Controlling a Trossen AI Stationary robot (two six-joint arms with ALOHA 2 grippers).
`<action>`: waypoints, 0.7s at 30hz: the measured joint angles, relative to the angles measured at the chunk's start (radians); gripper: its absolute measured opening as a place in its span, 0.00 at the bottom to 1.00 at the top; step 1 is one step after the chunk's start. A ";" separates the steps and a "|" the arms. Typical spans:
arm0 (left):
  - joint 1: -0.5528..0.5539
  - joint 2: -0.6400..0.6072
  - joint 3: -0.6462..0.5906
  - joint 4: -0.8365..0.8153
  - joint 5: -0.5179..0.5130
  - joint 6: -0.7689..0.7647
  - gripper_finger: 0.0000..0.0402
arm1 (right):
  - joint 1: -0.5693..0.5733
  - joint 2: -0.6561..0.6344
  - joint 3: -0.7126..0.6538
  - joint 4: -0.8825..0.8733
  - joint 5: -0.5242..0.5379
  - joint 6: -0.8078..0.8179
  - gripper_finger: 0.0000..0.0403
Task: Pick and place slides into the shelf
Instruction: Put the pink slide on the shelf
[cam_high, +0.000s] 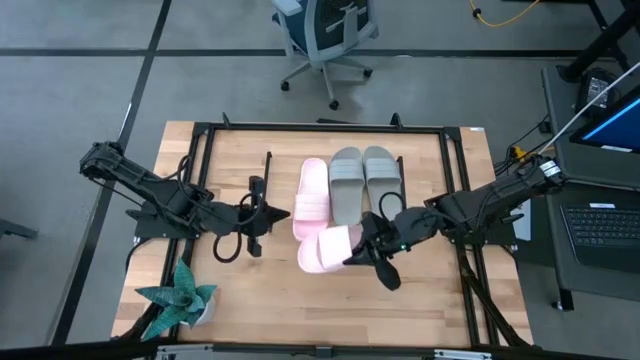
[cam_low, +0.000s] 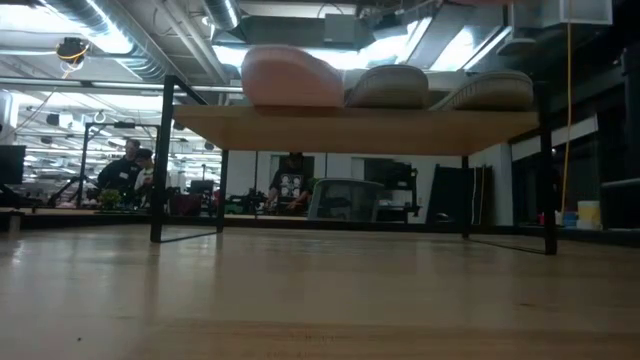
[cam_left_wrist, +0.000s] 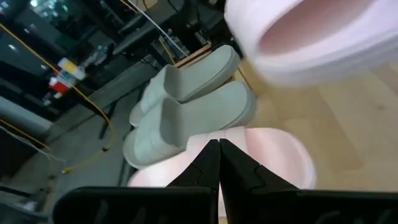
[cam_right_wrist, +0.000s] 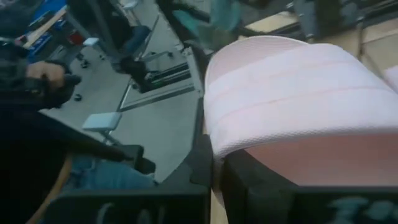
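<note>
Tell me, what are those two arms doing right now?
Right gripper shut on second pale pink foam slide, beside the low wooden shelf. Left gripper shut, empty, beside shelved pink slide. Both grey-green slides shelved. Nothing blocking.

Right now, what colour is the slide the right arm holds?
Pale pink slide, clearest in the right wrist view.

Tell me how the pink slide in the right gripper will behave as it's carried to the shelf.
The pink slide looks like thick foam, so probably light for its bulk. The right gripper pinches it by the edge of its strap, so it may sag or swing. Its ribbed strap should resist slipping. Flat-soled, it is unlikely to roll once set beside the other slides on the shelf.
</note>
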 joint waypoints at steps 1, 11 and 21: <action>0.002 -0.001 0.000 0.003 -0.009 0.017 0.00 | -0.011 0.000 0.000 -0.001 -0.007 -0.007 0.04; 0.033 -0.001 0.001 0.013 -0.097 0.124 0.00 | -0.112 -0.004 0.121 -0.268 -0.066 -0.117 0.04; 0.035 -0.001 0.001 0.174 -0.095 0.303 0.00 | -0.246 0.006 0.277 -0.446 -0.156 -0.308 0.04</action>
